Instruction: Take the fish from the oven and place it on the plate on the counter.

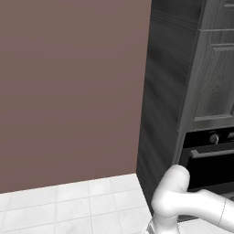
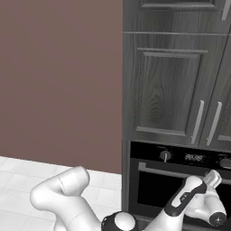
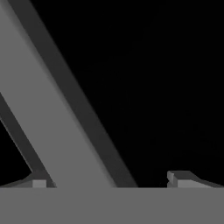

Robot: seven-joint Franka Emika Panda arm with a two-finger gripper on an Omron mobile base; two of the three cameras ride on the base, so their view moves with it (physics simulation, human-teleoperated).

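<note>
Gripper [image 3: 109, 179] jaws spread wide, oven [image 2: 180, 180] door handle [image 3: 52, 109] slanting between them

Evenly lit, flat and sharp in both base views; no glare or cast shadows. Near black from twelve to three o'clock at the hand.

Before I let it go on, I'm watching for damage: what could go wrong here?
The oven door is shut, with the open tool right at its handle. The bar crosses the tool at a slant, so closing may catch it badly and slip. The forearm sits near the door and could knock it.
</note>
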